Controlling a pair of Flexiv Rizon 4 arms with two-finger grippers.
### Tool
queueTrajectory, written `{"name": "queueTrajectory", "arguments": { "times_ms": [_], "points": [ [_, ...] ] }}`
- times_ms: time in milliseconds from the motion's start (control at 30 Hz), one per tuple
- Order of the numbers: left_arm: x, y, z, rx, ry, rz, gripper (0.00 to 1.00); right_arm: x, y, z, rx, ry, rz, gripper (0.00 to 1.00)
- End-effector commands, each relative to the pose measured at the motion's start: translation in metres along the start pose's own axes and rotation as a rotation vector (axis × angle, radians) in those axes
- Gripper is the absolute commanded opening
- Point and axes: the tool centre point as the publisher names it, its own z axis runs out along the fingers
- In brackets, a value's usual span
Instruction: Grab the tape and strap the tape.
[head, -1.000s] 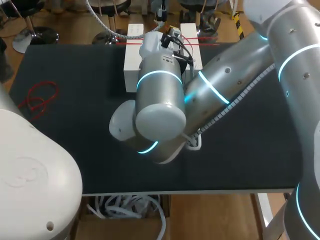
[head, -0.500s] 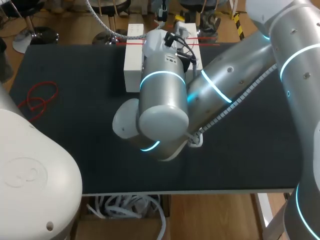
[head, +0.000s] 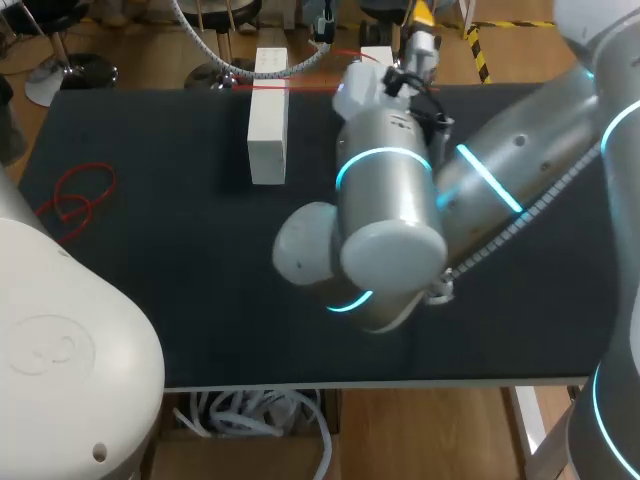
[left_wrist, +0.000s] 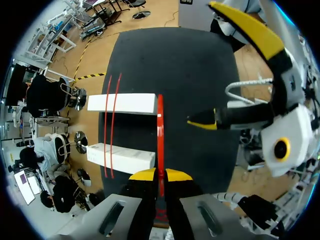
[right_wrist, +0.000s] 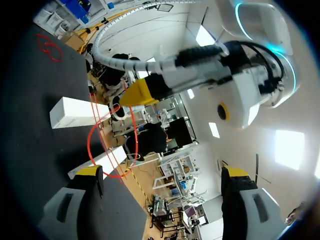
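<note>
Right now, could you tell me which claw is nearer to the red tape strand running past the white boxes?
Left. The left claw is shut on the red tape strand itself; the right claw hangs open beside it, gripping nothing.

Dark table (head: 170, 270): white box (head: 267, 120) and second white box (head: 378, 62) near far edge; red loop (head: 75, 195) lying near left edge.

A dark matte table (head: 180, 200) with a pale front edge.
</note>
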Motion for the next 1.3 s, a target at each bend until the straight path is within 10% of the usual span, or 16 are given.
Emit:
{"name": "queueTrajectory", "arguments": {
  "times_ms": [33,200,800,1300],
  "points": [
    [0.0,0.0,-0.001,-0.003,0.0,0.0,0.0,-0.016,-0.016,0.008,-0.028,0.06,-0.014,1.0],
    [0.013,0.034,0.006,-0.054,0.022,-0.042,0.0,-0.018,-0.022,0.01,-0.035,0.061,-0.022,1.0],
    [0.045,0.284,0.017,-0.301,0.039,-0.167,0.0,-0.018,-0.022,0.01,-0.035,0.061,-0.022,1.0],
    [0.042,0.383,0.064,-0.259,-0.018,-0.239,0.0,-0.018,-0.022,0.01,-0.035,0.061,-0.022,1.0]
  ]
}}
